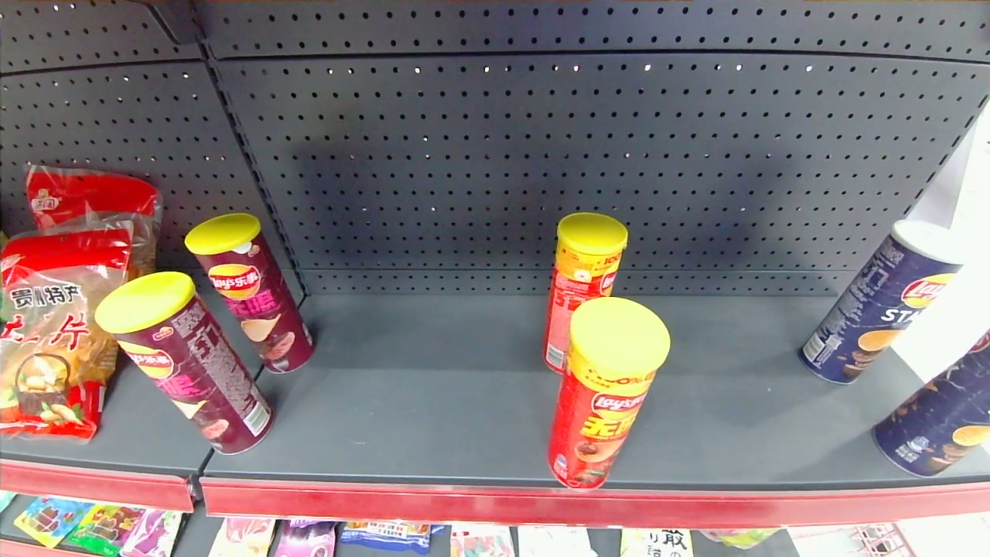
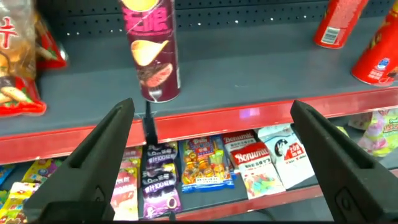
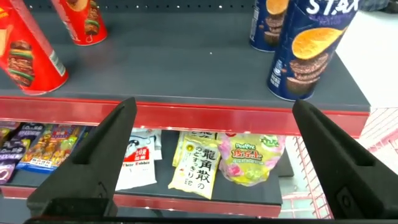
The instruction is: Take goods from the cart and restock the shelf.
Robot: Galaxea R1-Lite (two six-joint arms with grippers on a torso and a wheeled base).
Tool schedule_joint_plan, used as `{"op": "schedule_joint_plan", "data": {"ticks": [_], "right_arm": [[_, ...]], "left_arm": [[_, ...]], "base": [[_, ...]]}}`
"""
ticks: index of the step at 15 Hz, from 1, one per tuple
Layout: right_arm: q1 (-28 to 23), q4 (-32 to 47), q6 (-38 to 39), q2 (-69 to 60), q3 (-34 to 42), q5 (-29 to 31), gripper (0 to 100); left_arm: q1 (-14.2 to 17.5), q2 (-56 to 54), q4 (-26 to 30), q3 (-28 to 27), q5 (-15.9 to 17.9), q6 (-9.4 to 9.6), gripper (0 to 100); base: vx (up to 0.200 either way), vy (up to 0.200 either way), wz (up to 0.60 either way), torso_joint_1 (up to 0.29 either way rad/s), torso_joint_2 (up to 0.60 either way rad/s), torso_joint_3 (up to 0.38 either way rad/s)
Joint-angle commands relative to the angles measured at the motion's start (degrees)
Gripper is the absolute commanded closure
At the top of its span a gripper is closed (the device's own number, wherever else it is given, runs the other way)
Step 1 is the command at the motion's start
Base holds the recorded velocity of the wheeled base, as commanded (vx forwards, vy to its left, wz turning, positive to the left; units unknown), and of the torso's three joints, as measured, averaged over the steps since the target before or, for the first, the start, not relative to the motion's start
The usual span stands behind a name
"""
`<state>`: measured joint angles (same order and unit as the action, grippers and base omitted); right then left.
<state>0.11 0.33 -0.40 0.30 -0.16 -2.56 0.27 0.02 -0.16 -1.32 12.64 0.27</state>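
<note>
The left gripper (image 2: 212,104) hangs before the red front edge of the shelf (image 1: 433,402), its fingers (image 2: 93,168) spread wide with nothing between them. The front maroon can (image 2: 152,56) stands upright on the shelf beyond the gap, apart from both fingers. The right gripper (image 3: 215,104) is likewise spread and empty. The front blue can (image 3: 308,50) and front red can (image 3: 25,53) stand on the shelf beyond it, clear of its fingers. Snack packets (image 3: 196,162) lie on the tier below.
</note>
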Motion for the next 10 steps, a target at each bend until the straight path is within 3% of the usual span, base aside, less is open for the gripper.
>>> {"op": "schedule_joint_plan", "data": {"ticks": [1,10], "right_arm": [[0.1,0.0,0.0,0.0,0.0,0.3,0],[0.1,0.0,0.2,-0.1,0.1,1.0,0]], "left_arm": [[0.1,0.0,0.0,0.0,0.0,0.0,0],[0.1,0.0,0.0,0.1,-0.3,0.0,0]], "base": [[0.0,0.0,0.0,0.0,0.0,0.0],[0.0,0.0,0.0,0.0,0.0,0.0]]}}
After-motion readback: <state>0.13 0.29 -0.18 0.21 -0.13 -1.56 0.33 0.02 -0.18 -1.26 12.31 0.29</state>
